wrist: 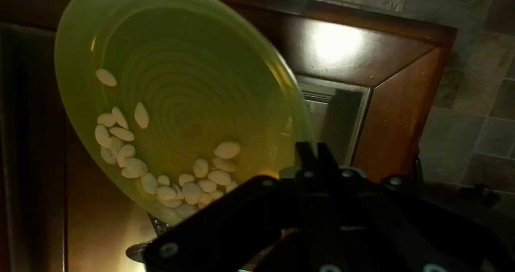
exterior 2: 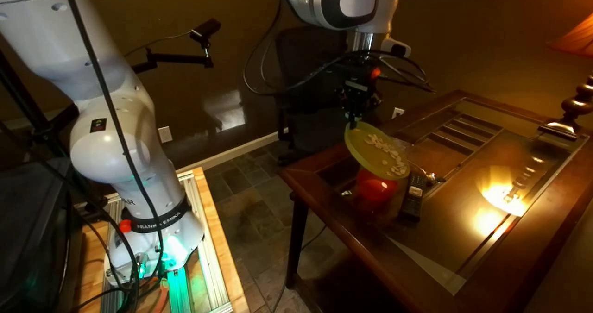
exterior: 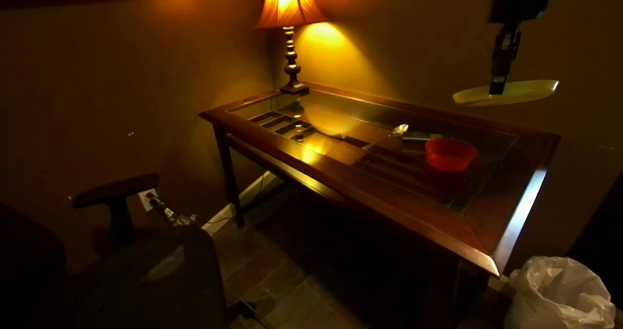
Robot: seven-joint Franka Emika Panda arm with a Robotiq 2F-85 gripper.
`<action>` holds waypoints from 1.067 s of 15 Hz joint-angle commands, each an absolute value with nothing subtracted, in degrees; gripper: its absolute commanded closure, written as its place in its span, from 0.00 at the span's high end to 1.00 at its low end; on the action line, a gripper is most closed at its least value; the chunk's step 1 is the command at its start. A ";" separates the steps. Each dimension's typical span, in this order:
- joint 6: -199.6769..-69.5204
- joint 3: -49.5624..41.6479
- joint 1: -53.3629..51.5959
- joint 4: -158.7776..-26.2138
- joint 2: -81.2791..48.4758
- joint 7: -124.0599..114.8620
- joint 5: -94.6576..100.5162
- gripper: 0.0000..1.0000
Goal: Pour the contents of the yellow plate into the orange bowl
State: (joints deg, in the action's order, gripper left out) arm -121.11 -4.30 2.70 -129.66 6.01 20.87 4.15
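Observation:
The yellow plate (exterior: 528, 91) is held in the air by its rim. It also shows in an exterior view (exterior 2: 362, 152) and in the wrist view (wrist: 189, 71). Several pale oval pieces (wrist: 192, 192) lie on it, gathered mostly along one side; they also show in an exterior view (exterior 2: 387, 150). The plate is tilted. My gripper (wrist: 313, 148) is shut on the plate's rim, also seen in both exterior views (exterior: 497, 86) (exterior 2: 353, 123). The orange bowl (exterior: 451, 155) (exterior 2: 376, 189) stands upright on the table, below the plate. It is mostly hidden in the wrist view.
A remote control (exterior 2: 412, 202) and a metal spoon (exterior: 388, 137) lie beside the bowl on the glass-topped wooden table (exterior: 404, 207). A lit lamp (exterior: 292, 68) stands at the table's far corner. A chair (exterior: 146, 275) and a lined bin (exterior: 559, 295) stand nearby.

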 commanded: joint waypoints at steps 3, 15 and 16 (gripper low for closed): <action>-120.97 -4.32 2.67 -129.82 6.09 20.92 4.07 0.01; -120.86 -2.72 1.27 -129.32 0.71 26.88 -0.56 0.01; -120.58 -2.75 1.39 -129.10 0.27 27.53 -1.37 0.01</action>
State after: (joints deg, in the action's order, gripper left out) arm -121.41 -2.79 1.27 -130.27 1.61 24.40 1.90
